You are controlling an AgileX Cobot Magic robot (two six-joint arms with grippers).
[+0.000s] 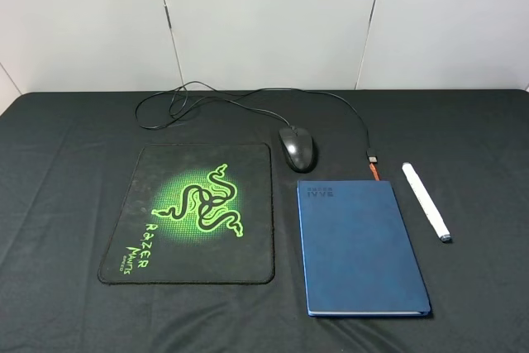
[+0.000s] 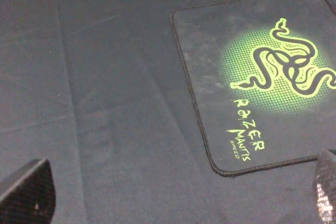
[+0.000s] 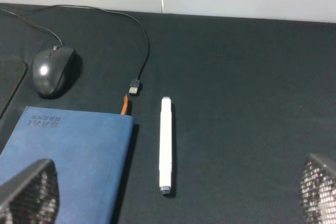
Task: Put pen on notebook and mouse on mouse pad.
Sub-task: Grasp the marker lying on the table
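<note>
White pen (image 1: 426,202) is lying at the right of the frame, just beside the notebook (image 1: 359,245); the mouse (image 1: 297,148) is sitting at upper centre, off the mouse pad (image 1: 194,212). Your left tool (image 2: 176,192) and right tool (image 3: 176,203) are gaping, released. You are risking the round pen rolling, or the cable (image 1: 240,101) snagging.

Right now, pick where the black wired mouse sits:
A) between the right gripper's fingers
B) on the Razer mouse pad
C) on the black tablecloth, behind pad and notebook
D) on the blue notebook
C: the mouse lies on the bare black tablecloth, beyond the far corners of the Razer mouse pad and the blue notebook, on neither.
</note>
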